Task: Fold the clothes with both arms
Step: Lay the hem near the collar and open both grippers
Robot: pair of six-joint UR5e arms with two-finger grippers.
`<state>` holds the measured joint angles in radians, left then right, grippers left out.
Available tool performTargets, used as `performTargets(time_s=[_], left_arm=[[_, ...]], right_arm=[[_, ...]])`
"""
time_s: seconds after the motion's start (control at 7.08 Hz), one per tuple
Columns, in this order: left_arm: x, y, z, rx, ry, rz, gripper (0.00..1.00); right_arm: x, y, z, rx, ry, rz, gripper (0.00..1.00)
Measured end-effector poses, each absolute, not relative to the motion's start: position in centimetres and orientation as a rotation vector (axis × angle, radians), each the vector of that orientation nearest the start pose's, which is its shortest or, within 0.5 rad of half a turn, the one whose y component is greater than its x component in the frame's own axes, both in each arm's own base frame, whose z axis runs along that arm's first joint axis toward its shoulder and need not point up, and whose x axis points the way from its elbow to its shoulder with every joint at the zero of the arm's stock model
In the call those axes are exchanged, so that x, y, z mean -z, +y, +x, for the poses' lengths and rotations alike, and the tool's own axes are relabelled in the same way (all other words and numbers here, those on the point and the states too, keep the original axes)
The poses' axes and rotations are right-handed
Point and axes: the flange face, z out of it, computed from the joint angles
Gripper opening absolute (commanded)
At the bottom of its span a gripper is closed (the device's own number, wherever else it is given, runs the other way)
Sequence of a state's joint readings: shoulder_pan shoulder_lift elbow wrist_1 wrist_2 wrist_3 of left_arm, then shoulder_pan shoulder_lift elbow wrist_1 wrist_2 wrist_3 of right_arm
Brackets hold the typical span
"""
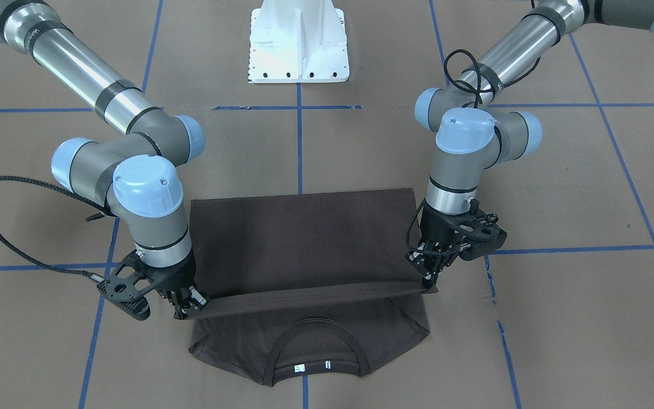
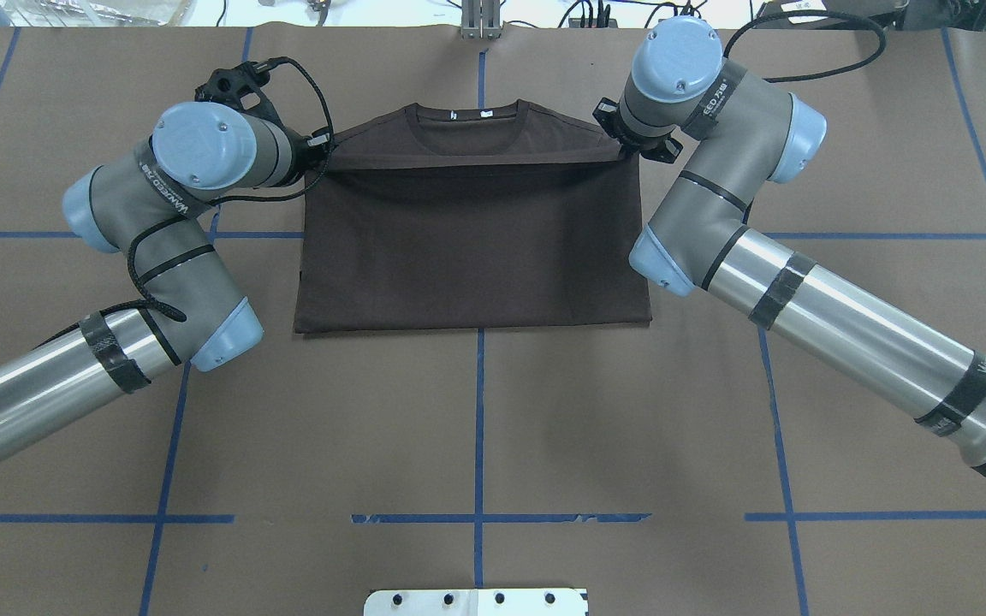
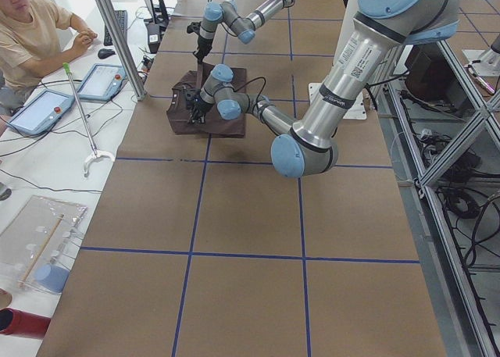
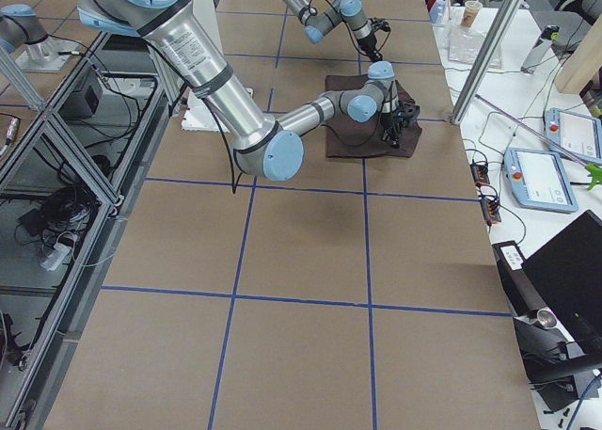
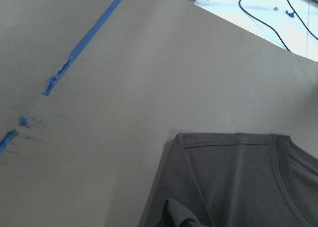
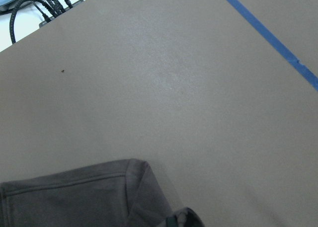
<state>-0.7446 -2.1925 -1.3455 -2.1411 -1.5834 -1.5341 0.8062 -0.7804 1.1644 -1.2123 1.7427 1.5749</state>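
T-shirt (image 1: 304, 244) edge gripped by left claw (image 1: 430, 282) & right claw (image 1: 189, 305), held above collar (image 1: 315, 372); white pedestal (image 1: 298, 45) well apart.

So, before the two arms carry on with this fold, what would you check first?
1. Left gripper has its fingers closed on the folded-over edge of the dark brown short-sleeved T-shirt: ok.
2. Right gripper pinches the other end of that edge: ok.
3. Held edge runs straight between them, no sag: ok.
4. Fold reaches the ribbed round collar: not ok, the collar and the white neck labels lie uncovered.
5. Layer underneath is smooth: cannot tell, it is hidden.
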Motion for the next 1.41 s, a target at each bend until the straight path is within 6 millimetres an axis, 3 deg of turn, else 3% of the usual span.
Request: performTargets(time_s=[0.42,0.71,0.99,1.27,1.41], left_arm=[[-33.6,-61.6,45.2,0.641,0.905,0.390,0.10],[-33.9,-61.8,45.1,0.637,0.898,0.391,0.33],[-34.5,-61.9,45.2,0.636,0.896,0.386,0.51],[-34.3,-61.5,45.2,0.616,0.957,0.371,0.53],[-34.0,-61.1,45.2,0.594,0.991,0.345,0.52]], right_arm=[[-31.5,-67.8,-48.4,-0.687,-0.749,0.149,0.00],[-31.8,-68.2,-48.7,-0.688,-0.736,0.145,0.39],[-31.4,-68.4,-48.9,-0.691,-0.738,0.146,0.54],[-30.6,-68.1,-47.9,-0.693,-0.768,0.135,0.60],[-31.0,-66.6,-46.6,-0.682,-0.803,0.110,0.65]])
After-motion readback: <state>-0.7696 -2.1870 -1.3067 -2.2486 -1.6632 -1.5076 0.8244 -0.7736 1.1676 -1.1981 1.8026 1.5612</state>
